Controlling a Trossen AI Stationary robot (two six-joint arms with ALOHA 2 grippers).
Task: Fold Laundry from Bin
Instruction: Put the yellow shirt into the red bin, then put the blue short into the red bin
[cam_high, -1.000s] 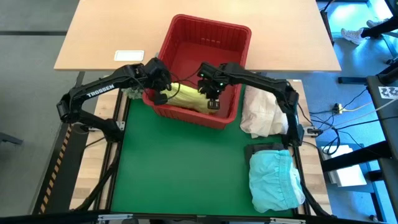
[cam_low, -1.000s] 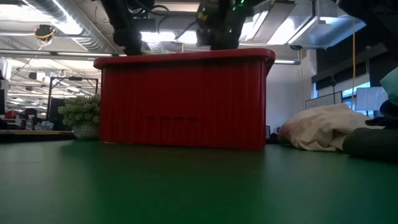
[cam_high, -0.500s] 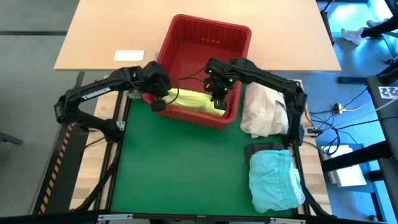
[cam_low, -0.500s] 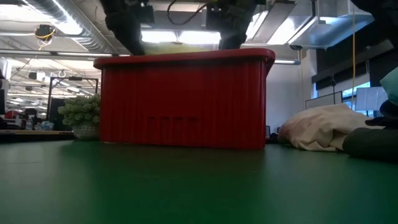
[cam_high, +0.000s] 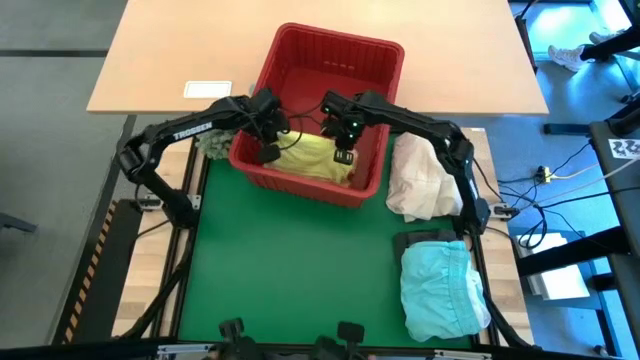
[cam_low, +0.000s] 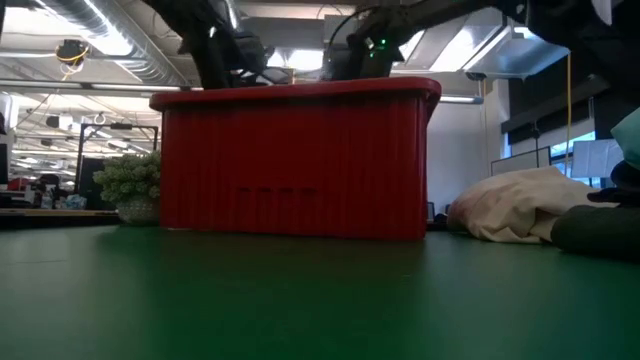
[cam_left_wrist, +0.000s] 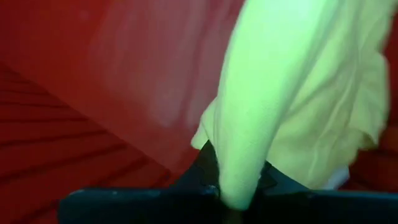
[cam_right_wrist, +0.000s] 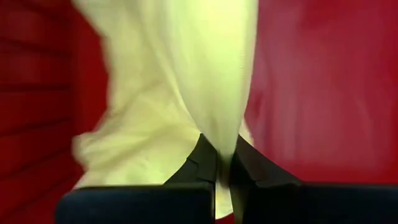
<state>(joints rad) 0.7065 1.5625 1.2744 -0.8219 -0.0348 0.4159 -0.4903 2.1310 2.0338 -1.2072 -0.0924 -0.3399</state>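
The yellow garment (cam_high: 312, 160) is pinched tight by the left gripper (cam_high: 268, 152) and right gripper (cam_high: 343, 155) over the red bin (cam_high: 385, 60), seemingly lifted off its floor.

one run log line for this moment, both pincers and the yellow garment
left pincer: shut on yellow garment | right pincer: shut on yellow garment | garment: inside red bin

We see a green tabletop (cam_high: 290, 270) with the red bin (cam_high: 325, 70) standing at its twelve o'clock edge, partly over the adjoining wooden tabletop (cam_high: 180, 50), where a white card (cam_high: 208, 89) lies at ten o'clock. At two o'clock rests a cream-white cloth bundle (cam_high: 420, 180); at four o'clock a light turquoise garment (cam_high: 440, 292) lies on a dark garment (cam_high: 425, 240). A potted green plant (cam_high: 212, 145) sits at ten o'clock.
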